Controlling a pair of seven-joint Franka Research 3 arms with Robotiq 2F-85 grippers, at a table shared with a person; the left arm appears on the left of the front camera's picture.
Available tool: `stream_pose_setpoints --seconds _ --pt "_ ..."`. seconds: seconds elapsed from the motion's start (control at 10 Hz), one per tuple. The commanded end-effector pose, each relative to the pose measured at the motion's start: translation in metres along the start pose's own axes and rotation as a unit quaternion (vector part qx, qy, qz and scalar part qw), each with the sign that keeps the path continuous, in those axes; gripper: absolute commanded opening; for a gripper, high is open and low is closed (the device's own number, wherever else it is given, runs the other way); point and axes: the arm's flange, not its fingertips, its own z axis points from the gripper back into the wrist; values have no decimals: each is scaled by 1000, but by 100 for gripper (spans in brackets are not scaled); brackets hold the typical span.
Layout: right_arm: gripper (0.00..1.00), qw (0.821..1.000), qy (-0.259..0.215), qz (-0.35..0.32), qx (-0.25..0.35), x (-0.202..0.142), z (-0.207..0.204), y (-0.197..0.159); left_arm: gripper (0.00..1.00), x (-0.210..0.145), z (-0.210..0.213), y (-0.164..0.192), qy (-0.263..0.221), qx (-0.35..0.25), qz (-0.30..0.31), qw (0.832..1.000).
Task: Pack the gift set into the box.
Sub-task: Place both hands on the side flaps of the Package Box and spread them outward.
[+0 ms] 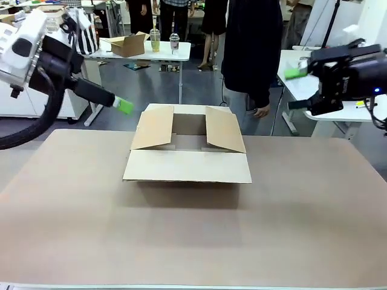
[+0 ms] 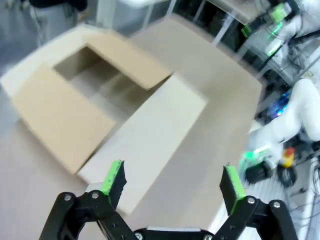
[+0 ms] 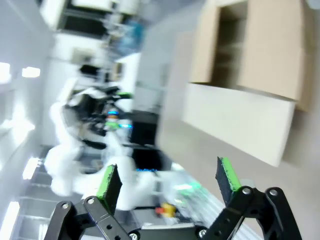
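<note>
Two pincers, both released and empty: my left pincer (image 1: 123, 106) hovers at 10 o'clock of the box (image 1: 187, 166), and my right pincer (image 1: 301, 89) at 2 o'clock, higher. The box rests at the middle of the table (image 1: 193, 241), its 6 o'clock flap folded down toward me and its 3 and 9 o'clock flaps standing slanted. I judge it light, stiff corrugated board with freely hinging flaps. It is best taken by a flap's free edge, not squeezed across its walls.
</note>
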Motion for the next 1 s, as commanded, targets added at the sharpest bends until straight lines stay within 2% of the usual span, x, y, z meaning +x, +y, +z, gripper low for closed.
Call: stream_pose_setpoints --seconds 0.0,0.1,0.2,0.5,0.6,0.7,0.8,0.9 --pt "100 975 -74 -79 192 -4 -5 -23 100 -13 -4 11 -96 -66 106 987" --pt "100 984 -92 -5 154 -6 -6 -20 100 -13 -7 11 -82 -31 126 988" --pt "100 996 -27 -32 74 6 7 -3 100 -4 6 8 -47 -44 56 996" --pt "100 996 -27 -32 74 6 7 -3 100 -4 6 8 -47 -44 56 996" --pt "100 996 -27 -32 74 6 7 -3 100 -7 4 7 -49 -50 79 994" --pt "100 996 -27 -32 74 6 7 -3 100 8 2 1 -41 -67 117 990" --pt "100 996 -27 -32 74 6 7 -3 100 26 -6 -1 -18 -74 194 978" --pt "100 996 -27 -32 74 6 7 -3 100 50 -23 -1 29 -83 254 963"
